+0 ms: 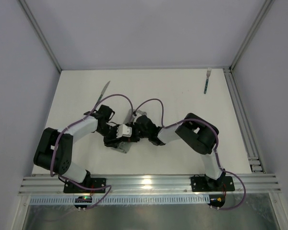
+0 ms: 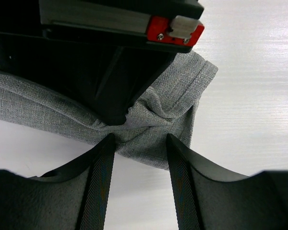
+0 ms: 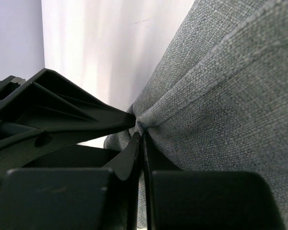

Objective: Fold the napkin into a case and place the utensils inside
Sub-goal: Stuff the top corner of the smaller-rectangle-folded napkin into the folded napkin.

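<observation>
Right hand [image 3: 140, 132]: fingers pressed hard together, a raised fold of the napkin [image 3: 221, 96] pinched between the tips; cloth puckers at the pinch. Left hand [image 2: 138, 141]: fingers [image 2: 100, 167] well apart, clamping nothing; it faces the right hand closely; a hemmed corner of the grey cloth lies rumpled just past the tips and across the gap between them; I cannot tell whether either pad touches it.

From above, the two hands meet near the middle of the worktop [image 1: 173, 96]; they and the wrists cover the napkin almost wholly, with only slivers of grey showing beside them. Purple cables [image 1: 149, 101] loop over both arms.

Knife [image 1: 104, 90]: lying diagonally toward the far left, dark handle end close to the left forearm, blade pointing away. Fork [image 1: 207, 80]: far right corner, tines toward the back wall, well apart from both hands.

Worktop white and matt; pale grey panels on three sides; aluminium rails [image 1: 149, 183] along the near edge and the right side.
</observation>
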Controlling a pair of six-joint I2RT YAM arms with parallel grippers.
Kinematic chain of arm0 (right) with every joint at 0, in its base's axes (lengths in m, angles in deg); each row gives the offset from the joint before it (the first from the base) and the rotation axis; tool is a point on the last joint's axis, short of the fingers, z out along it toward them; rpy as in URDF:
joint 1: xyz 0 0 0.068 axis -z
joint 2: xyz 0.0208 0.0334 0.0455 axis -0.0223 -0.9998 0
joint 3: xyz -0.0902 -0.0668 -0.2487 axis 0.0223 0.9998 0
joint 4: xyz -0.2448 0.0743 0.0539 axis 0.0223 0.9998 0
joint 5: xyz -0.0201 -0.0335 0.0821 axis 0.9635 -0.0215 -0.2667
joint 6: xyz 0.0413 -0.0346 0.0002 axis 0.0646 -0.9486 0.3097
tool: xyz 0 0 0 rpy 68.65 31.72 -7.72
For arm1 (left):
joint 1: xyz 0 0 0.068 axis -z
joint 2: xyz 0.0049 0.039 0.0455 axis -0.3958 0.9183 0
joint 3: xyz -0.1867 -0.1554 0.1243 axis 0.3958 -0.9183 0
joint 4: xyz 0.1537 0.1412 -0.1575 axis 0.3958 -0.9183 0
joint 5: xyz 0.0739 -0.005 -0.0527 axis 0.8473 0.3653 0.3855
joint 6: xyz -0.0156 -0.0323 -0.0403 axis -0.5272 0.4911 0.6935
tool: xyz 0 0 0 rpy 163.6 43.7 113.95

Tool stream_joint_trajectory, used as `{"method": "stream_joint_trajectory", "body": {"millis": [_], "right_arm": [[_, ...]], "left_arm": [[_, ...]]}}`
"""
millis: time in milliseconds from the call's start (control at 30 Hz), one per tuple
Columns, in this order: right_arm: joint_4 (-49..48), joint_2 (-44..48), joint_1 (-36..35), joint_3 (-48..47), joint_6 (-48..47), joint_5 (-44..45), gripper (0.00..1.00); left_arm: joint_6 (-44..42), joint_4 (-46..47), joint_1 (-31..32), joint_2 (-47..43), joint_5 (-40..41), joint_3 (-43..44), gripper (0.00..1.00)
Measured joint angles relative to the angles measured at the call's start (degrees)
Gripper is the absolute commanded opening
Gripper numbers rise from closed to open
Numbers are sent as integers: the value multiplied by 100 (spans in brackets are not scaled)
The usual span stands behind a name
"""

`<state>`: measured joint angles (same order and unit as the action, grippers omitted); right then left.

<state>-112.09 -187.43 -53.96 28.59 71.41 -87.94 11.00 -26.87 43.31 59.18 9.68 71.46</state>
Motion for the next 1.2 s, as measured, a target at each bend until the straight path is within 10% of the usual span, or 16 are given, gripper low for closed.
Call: {"method": "stream_joint_trajectory", "body": {"millis": [300,467,633,1200], "right_arm": [[0,0,20,0,-24,-17,3],[0,0,26,0,-28,-24,3],[2,0,31,0,-57,-46,3],[356,0,-17,-369,-341,-350,3]], "left_arm": [[-356,74,133,-74,212,-76,45],[-608,-61,138,-76,306,-22,11],[-586,-308,138,-74,254,164,0],[-168,-651,83,-131,-409,516,0]]}}
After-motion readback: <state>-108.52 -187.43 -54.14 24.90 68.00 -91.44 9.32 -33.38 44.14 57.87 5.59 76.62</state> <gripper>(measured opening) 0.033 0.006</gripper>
